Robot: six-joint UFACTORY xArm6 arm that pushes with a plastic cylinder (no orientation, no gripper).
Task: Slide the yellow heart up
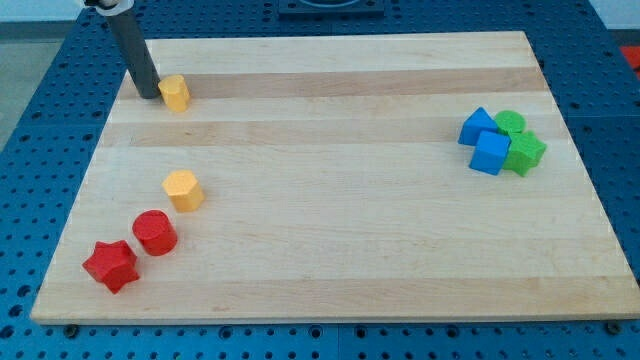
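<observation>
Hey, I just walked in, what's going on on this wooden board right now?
A robot arm is pushing blocks around the wooden board with a dark rod. My tip sits at the view's top left, right against the left side of a small yellow block, likely the heart. A second yellow block lies lower down, with a red cylinder and a red star trailing toward the bottom left. At the view's right, two blue blocks and two green blocks are clustered together.

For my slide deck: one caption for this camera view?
My tip touches the yellow heart from the view's left, near the board's top-left corner.
</observation>
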